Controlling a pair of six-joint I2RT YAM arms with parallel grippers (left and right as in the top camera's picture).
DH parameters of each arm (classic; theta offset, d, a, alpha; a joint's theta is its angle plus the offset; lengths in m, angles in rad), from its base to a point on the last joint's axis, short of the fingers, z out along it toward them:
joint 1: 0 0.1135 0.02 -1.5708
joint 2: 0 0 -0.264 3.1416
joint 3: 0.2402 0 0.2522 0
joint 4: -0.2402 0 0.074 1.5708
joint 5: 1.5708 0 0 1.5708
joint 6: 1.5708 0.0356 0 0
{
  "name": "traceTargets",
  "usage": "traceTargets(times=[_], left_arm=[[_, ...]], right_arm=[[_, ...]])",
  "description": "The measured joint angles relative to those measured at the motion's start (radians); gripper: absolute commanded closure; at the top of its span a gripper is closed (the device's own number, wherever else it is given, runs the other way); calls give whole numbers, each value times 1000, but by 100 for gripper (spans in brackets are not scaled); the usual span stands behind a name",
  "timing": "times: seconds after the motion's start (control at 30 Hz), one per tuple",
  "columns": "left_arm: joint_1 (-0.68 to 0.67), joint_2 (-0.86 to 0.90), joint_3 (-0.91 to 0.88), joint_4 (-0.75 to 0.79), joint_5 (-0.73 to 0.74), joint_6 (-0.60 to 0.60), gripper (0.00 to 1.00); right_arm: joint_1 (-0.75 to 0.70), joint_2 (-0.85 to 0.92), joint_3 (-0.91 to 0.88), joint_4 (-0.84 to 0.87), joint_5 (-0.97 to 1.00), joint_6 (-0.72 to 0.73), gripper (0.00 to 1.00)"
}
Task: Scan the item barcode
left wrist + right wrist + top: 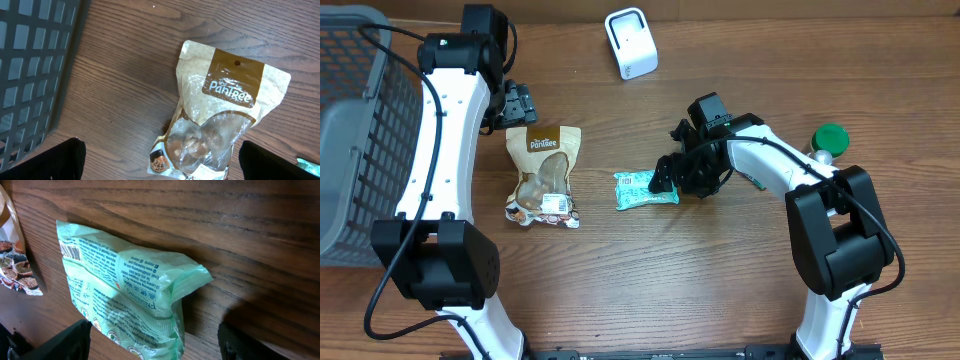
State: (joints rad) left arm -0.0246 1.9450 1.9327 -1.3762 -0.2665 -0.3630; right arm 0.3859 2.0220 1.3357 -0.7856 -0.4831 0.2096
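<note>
Left gripper [518, 105] hangs with its 2 fingers spread wide, just above the top edge of the tan snack pouch [544, 175]. Right of that, mid-table, the green packet [642, 189] lies flat, barcode up. The right gripper [670, 178] stands spread astride its right end, well apart from the white scanner [631, 42]

Table tally, by kind.
Two packets: tan packet [544, 175], green packet [642, 189]. One white scanner [631, 42], one grey mesh basket [360, 150], one green lid [831, 138]. Two arms, each with one gripper: left gripper [520, 103], right gripper [668, 174].
</note>
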Motion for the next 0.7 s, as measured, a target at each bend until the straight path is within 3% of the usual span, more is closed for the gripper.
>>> traceTargets(times=[0.7], left_arm=[[0,0,0,0,0,0,1]], right_arm=[[0,0,0,19,0,0,20]])
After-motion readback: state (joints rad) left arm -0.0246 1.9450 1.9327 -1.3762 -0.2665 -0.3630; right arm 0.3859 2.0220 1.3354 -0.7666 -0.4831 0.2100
